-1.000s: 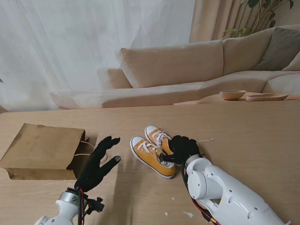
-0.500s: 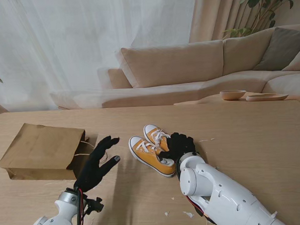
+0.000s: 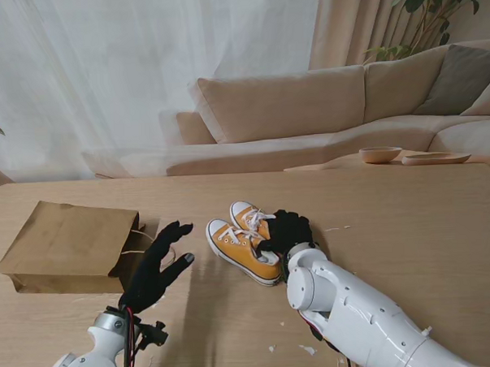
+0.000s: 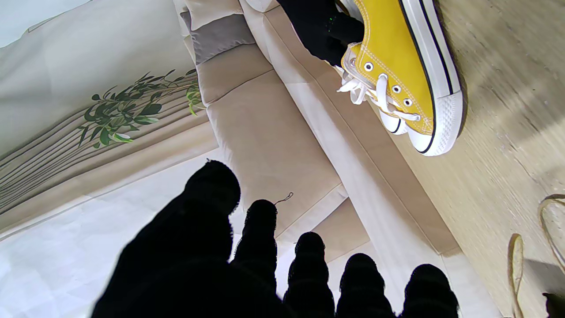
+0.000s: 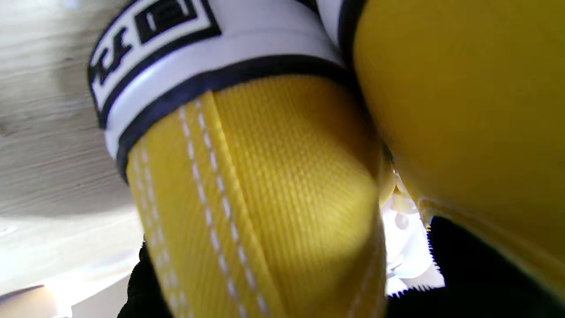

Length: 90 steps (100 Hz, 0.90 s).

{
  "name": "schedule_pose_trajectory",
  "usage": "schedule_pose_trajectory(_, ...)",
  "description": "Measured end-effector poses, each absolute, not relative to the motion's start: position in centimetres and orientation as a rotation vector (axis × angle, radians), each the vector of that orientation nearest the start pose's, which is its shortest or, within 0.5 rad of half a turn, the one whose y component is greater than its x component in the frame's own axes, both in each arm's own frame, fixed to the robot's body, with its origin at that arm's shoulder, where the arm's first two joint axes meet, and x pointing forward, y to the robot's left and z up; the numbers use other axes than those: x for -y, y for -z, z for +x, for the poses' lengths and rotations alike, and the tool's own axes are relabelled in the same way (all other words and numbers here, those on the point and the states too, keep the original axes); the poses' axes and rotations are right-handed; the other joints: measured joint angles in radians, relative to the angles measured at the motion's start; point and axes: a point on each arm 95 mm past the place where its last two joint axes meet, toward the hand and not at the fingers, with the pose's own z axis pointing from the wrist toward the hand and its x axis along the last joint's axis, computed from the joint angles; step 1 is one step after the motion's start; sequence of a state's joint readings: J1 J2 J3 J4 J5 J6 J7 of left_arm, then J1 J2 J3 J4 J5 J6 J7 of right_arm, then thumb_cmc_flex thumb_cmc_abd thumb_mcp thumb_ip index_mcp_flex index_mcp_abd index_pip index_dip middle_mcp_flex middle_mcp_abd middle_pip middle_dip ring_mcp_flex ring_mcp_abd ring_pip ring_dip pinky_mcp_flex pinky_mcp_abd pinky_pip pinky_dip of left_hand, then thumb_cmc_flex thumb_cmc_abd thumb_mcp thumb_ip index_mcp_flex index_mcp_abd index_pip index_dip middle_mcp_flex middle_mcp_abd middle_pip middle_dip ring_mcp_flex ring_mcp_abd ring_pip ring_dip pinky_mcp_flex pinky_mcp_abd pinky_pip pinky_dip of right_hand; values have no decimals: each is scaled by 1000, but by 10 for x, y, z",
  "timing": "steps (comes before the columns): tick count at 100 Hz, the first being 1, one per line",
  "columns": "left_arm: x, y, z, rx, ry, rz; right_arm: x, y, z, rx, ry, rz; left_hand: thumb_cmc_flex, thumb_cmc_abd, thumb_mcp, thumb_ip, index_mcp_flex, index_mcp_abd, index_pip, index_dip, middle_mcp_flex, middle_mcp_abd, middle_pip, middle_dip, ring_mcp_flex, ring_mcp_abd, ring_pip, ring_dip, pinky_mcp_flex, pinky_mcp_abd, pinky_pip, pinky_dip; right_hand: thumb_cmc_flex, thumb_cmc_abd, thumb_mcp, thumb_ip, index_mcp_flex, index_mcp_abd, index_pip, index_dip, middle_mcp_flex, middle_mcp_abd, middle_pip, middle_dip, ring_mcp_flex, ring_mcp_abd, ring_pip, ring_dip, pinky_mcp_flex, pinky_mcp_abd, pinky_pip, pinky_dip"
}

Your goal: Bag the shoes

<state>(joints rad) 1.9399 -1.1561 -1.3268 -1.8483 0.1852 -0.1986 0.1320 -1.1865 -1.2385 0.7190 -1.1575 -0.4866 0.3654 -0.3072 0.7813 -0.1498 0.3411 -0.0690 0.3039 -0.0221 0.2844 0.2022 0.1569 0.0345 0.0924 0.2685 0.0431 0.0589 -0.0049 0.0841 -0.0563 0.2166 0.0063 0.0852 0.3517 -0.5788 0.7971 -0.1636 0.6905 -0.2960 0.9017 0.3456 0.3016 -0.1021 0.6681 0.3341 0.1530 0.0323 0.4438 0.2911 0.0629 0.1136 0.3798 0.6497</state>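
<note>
The pair of yellow shoes (image 3: 246, 240) sits at the centre of the stand view on the wooden surface (image 3: 409, 217), and the right robot hand (image 3: 286, 231) has its black fingers closed around their heels, both heels pressed together in the right wrist view. One hand holding two shoes is the weak spot: if the grip only pinches the heel backs, one shoe could likely slip or swing out as they travel, or the loose white laces (image 4: 359, 86) could snag. The brown paper bag (image 3: 69, 244) lies flat on its side at the left of the frame, so its mouth may be too collapsed to take the shoes; the left robot hand (image 3: 159, 264), empty with fingers spread, hovers beside that mouth without touching it. Whether the mouth is open at all is hard to tell, since the left robot hand covers it, and the right fingers' exact contact is hidden behind the shoes.
</note>
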Motion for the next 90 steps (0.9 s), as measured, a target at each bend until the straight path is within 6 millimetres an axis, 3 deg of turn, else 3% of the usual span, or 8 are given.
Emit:
schedule_pose_trajectory(20, 12, 325, 301, -785, 2189, -1944, -86, 397, 455, -1139, -1491, 1693, 0, 0, 0, 0, 0, 2, 1, 0, 0, 0, 0, 0, 0, 0, 0, 0, 0, 0, 0, 0, 72, -4, 11, -65, 66, -2, 2, -67, 31, 5, 0, 2, 0, 0, 45, 23, 13, 1, 0, 0)
schedule_pose_trajectory(25, 12, 325, 301, -785, 2189, -1944, -86, 399, 454, -1105, -1522, 1718, 0, 0, 0, 0, 0, 2, 1, 0, 0, 0, 0, 0, 0, 0, 0, 0, 0, 0, 0, 0, 90, -12, 10, -105, 82, -2, 1, -70, 42, 5, -2, 1, 0, 0, 52, 24, 15, 1, 0, 0)
schedule_pose_trajectory(41, 12, 325, 301, -785, 2189, -1943, -86, 399, 449, -1034, -1540, 1736, 0, 0, 0, 0, 1, 5, 1, 0, 0, 0, 0, 0, 0, 0, 0, 0, 0, 0, 0, 0, 91, -36, 24, -117, 117, -2, -5, -97, 91, 4, -13, 0, 1, 0, 56, 28, 34, 1, 0, -2)
schedule_pose_trajectory(68, 12, 325, 301, -786, 2188, -1942, -85, 399, 441, -875, -1641, 1809, 0, 0, 0, 0, 1, 6, 1, 1, 0, 0, 0, 0, 0, 0, 0, 0, 0, 0, 0, 0, 91, -85, 93, -138, 160, -2, -5, -97, 174, -56, 29, 27, 2, -3, 65, 35, 37, 1, 0, -3)
schedule_pose_trajectory(90, 12, 325, 301, -787, 2188, -1940, -84, 394, 440, -827, -1687, 1817, 0, 0, 0, 0, 1, 6, 1, 1, 0, 0, 0, 0, 0, 0, 0, 0, 0, 0, 0, 0, 91, -87, 104, -138, 161, 6, -5, -93, 174, -69, 38, 34, 3, -11, 65, 35, 37, 1, 0, -3)
